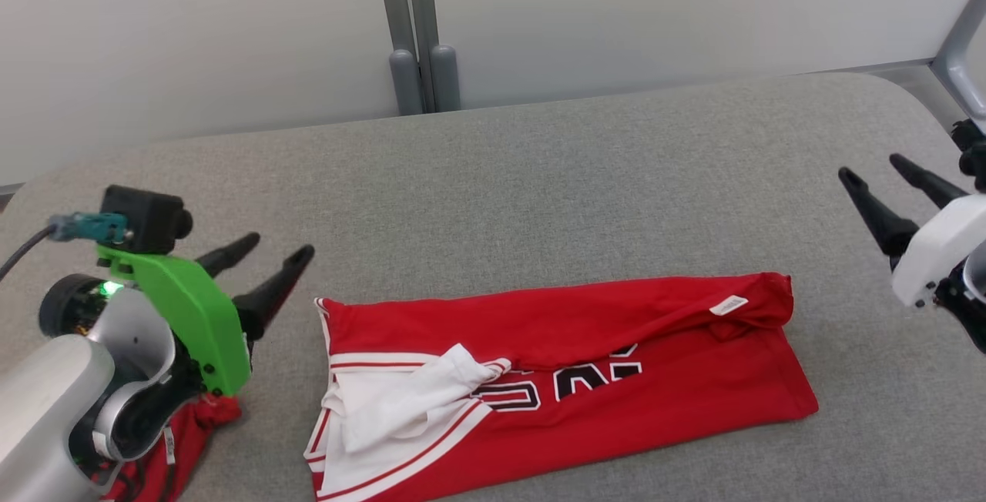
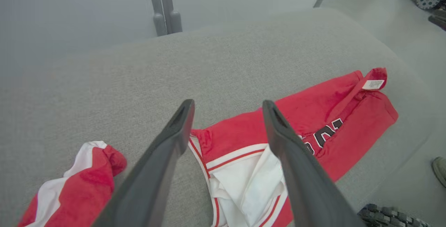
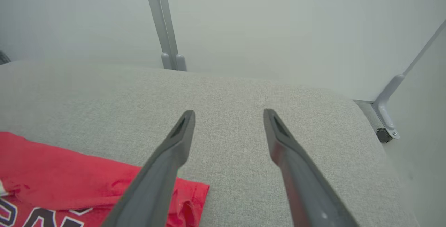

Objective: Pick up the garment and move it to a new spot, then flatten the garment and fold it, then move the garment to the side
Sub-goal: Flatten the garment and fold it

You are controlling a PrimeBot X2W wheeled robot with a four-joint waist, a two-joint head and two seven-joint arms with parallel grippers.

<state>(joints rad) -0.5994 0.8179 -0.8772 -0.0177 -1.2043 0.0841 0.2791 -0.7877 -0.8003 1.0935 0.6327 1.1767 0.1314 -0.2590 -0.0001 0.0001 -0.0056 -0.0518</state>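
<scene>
Garment, half-folded, lies at six o'clock on the grey table. Left gripper at nine, right gripper at three, both gaping, empty. Next fold probably wants matching corner pinches, lifted level.

Garment on table, near side

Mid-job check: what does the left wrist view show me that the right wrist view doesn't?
Left wrist view: the open left gripper, the white turned-out part of the red jersey, and a second red-and-white garment lying apart from it. Right wrist view: the open right gripper over bare grey table, and a grey bracket at the wall. Both: the red jersey's body, the table, the grey post behind it.
</scene>
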